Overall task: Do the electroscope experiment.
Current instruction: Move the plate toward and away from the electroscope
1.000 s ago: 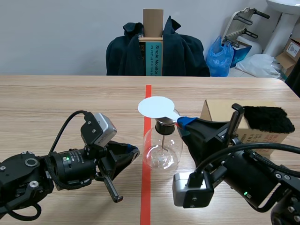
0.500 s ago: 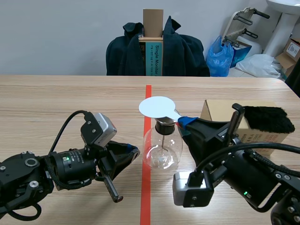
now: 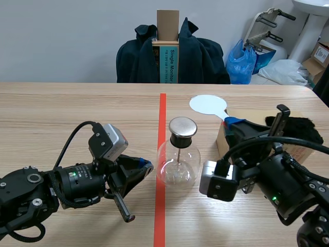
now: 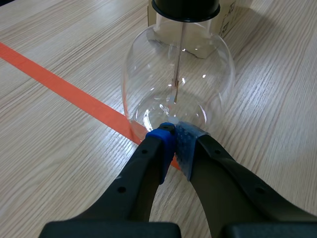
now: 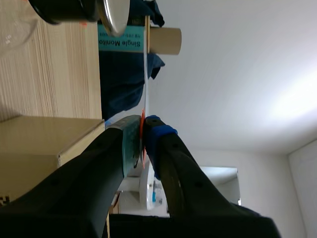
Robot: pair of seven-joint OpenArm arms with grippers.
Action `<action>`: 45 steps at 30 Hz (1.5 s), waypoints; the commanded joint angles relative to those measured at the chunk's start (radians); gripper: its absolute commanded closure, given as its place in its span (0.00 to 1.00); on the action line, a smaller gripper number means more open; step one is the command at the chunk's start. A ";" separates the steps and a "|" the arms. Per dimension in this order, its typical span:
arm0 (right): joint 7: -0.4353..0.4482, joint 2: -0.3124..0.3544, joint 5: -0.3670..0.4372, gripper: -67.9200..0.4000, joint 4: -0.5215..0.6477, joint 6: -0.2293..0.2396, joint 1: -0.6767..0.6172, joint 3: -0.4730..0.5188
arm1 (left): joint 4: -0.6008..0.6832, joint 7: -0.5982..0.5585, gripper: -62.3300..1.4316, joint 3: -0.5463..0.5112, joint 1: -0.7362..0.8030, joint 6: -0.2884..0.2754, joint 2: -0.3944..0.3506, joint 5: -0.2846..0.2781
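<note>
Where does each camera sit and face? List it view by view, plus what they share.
Scene view: between the arms, facing across the table toward a jacket-draped chair; both arms show.
Left wrist view: behind the left end effector, looking down at the glass flask; its shut fingers show.
Right wrist view: behind the right end effector, rolled sideways, facing the wall; its fingers clamp the white disc.
Shared: all three show the flask's stopper.

flask [image 3: 178, 165] mid-table, box [image 3: 255, 114] blocking right side
</note>
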 commanded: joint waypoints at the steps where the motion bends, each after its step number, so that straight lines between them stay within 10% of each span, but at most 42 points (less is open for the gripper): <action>1: -0.023 0.008 0.007 0.98 0.017 -0.015 -0.001 0.006 | 0.015 -0.017 0.95 -0.009 -0.008 -0.001 0.008 -0.007; 16: -0.093 0.008 0.008 0.98 0.017 -0.057 -0.036 0.035 | 0.015 -0.016 0.95 -0.009 -0.008 -0.001 0.007 -0.007; 45: 0.255 0.008 0.007 0.98 0.017 -0.094 -0.035 0.034 | 0.015 -0.017 0.95 -0.009 -0.008 -0.001 0.007 -0.007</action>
